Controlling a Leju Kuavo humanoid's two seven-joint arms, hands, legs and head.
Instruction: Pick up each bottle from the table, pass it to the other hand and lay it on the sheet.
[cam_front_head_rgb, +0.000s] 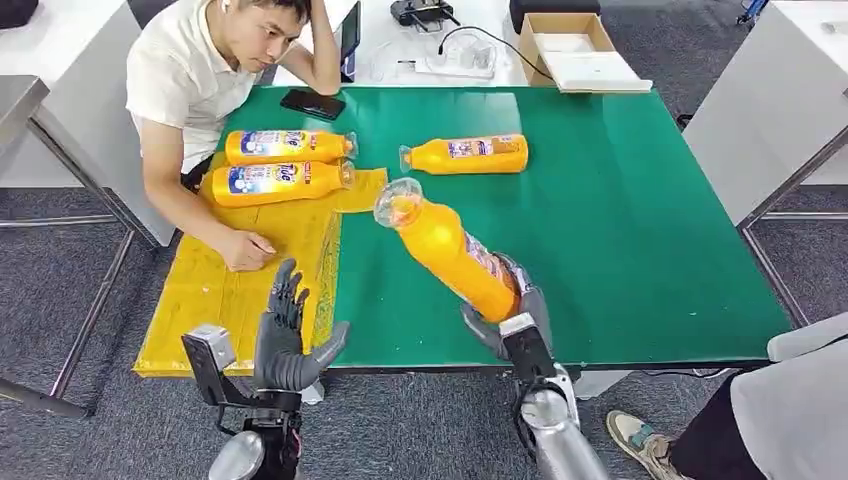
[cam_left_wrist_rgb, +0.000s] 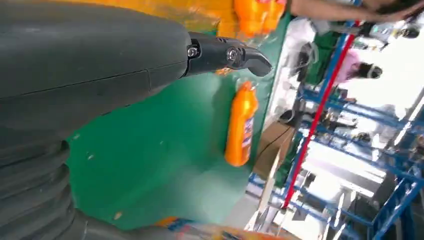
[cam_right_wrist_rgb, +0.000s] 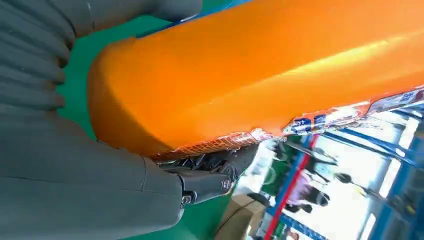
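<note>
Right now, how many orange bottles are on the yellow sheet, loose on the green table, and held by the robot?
On the yellow sheet: 2 — upper sheet bottle, lower sheet bottle
Loose on the green table: 1 — table bottle
In the right hand: 1 — held bottle
Total: 4

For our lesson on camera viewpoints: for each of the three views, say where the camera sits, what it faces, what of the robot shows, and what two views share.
Head view: high on the body, looking down at the green table; both arms show, the right robot hand holding a bottle.
Left wrist view: behind the left robot hand, facing across the table.
Right wrist view: behind the right robot hand, close on the held bottle.
Shared: head and left wrist views both show the lone lying bottle.
</note>
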